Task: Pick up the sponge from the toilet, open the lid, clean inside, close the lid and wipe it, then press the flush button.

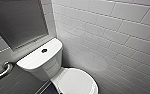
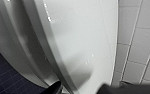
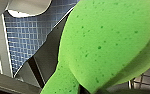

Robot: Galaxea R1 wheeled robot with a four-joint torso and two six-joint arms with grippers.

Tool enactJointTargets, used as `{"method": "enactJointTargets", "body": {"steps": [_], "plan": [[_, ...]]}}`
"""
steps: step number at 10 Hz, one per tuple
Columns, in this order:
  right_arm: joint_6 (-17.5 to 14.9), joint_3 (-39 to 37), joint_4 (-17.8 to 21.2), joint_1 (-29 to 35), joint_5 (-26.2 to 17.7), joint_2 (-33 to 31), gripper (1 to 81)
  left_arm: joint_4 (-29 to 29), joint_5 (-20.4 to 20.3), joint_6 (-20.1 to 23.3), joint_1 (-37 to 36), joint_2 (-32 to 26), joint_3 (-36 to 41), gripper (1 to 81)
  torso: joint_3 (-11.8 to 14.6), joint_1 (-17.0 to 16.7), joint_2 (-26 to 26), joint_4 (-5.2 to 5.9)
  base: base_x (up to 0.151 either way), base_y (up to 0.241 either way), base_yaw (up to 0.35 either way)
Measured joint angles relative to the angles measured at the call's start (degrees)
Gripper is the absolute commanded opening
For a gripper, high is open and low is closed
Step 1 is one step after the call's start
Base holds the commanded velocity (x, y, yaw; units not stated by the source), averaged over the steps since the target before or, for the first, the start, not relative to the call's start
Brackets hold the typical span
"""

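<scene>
The white toilet stands in the corner with its lid down, and the flush button sits in the middle of the tank top. In the left wrist view the glossy lid is very close. My left gripper is open just over it, dark fingertips spread and holding nothing. The bright green sponge looms large in the right wrist view, pinched narrow where my right gripper is shut on it.
White tiled wall runs close along the toilet's right side. A metal grab bar is fixed on the left wall under a framed panel. Dark blue mosaic floor lies below.
</scene>
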Motion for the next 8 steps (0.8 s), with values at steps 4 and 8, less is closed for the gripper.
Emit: {"method": "enactJointTargets", "body": {"steps": [4, 8], "plan": [[0.0, 0.0, 0.0, 0.1, 0.0, 0.0, 1.0, 0.0, 0.3, -7.4, -0.1, -0.4, 0.3, 81.1, 0.8, 0.0, 0.0, 0.00, 0.000, 0.000, 0.000], [0.0, -0.1, 0.0, 0.1, 0.0, 0.1, 1.0, -0.1, 0.1, -14.3, -0.5, -1.6, 1.8, 81.1, 0.8, 0.0, 0.0, 0.00, 0.000, 0.000, 0.000]]}}
